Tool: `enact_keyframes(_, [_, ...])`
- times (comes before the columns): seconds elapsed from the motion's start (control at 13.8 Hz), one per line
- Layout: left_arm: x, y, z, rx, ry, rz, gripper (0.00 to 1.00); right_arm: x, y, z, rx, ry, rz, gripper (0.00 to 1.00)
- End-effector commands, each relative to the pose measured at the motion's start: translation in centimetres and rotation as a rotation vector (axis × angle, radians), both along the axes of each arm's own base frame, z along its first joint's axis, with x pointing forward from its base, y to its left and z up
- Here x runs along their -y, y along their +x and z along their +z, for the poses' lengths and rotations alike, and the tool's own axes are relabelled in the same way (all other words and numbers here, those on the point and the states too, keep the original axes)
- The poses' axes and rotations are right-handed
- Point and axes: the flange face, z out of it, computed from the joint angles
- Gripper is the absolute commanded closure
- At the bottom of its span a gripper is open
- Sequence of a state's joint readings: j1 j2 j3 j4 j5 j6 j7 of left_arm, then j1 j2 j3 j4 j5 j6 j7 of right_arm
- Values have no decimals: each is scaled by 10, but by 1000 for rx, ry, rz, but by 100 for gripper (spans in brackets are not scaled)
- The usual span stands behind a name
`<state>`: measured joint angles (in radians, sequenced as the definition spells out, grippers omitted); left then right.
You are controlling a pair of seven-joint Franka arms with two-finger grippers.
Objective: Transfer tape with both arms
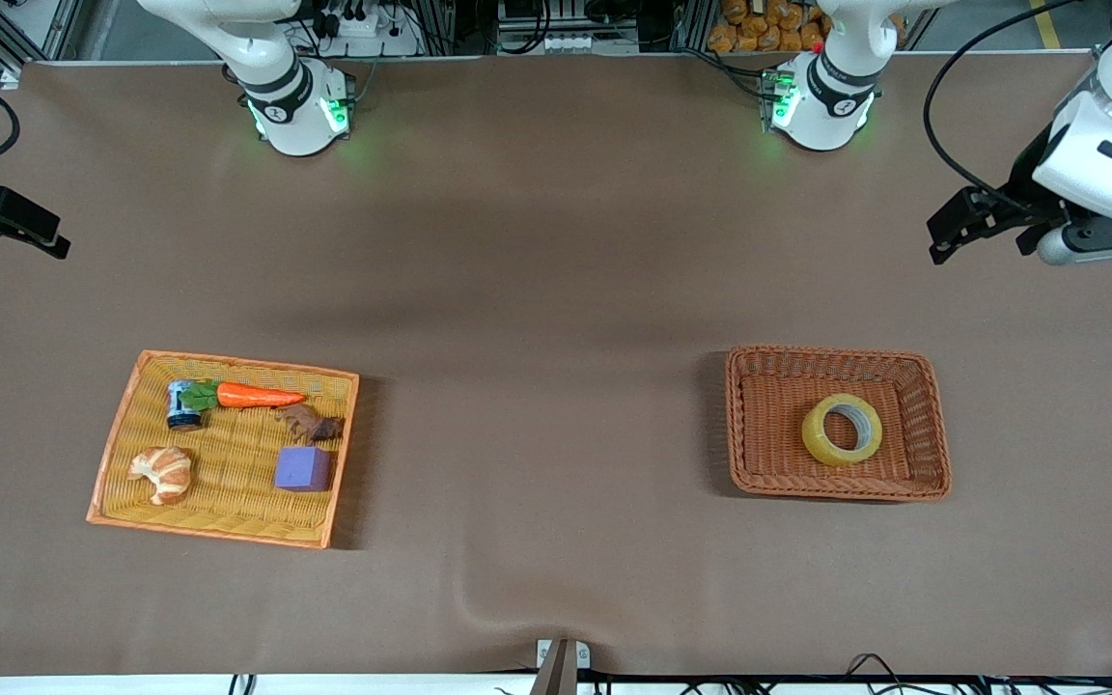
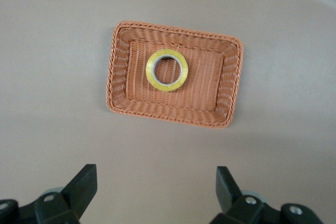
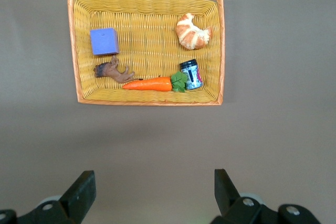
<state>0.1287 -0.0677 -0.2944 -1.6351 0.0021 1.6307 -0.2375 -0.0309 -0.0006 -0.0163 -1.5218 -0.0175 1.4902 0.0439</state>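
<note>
A brown cloth covers the bench (image 1: 556, 290), with a ripple at the edge nearest the front camera. Past the arms' bases stand metal frames, cables and a heap of orange-brown things.

The right pincer (image 1: 6, 224) hangs at the right arm's end of the bench, fingers spread wide and holding nothing; in its wrist view the two black fingertips (image 3: 79, 195) stand far apart over bare cloth. Toward that end lies a yellow tray (image 1: 122, 439) with an orange rim, carrying a carrot (image 1: 257, 395), a small can (image 1: 183, 404) whose label I can't read, a croissant (image 1: 162, 472), a purple cube (image 1: 303, 469) and a brown toy animal (image 1: 310, 425).

Toward the left arm's end sits a brown wicker basket (image 1: 759, 473). The tape (image 1: 842, 430) lies flat in it, hole facing up, so its axis runs vertical; no writing shows on it. The left pincer (image 1: 990, 220) hangs over the bench at that end, released and empty, fingers (image 2: 81, 187) wide apart.
</note>
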Motion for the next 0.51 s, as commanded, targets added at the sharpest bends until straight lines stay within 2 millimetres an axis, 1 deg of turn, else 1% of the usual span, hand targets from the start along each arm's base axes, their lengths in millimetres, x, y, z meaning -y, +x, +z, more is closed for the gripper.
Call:
enact_keyframes(0.0, [0,-19,3,-25,-38,-29,0,-1,3,3,8,-22,-13,0])
enact_keyframes(0.07, [0,-23,-3,-26,-36,-28,0,-1,3,3,8,-22,-13,0])
enact_keyframes(0.15, [-7,-22,-6,-21,-36,-13,0,-2,4,2,6,-22,-11,0])
enact_keyframes(0.29, [-10,-16,-1,-10,-37,-11,0,-3,7,-2,2,-20,-9,0])
enact_keyframes(0.44, [-17,-11,6,5,-39,-2,0,-2,6,-1,5,-22,-9,0])
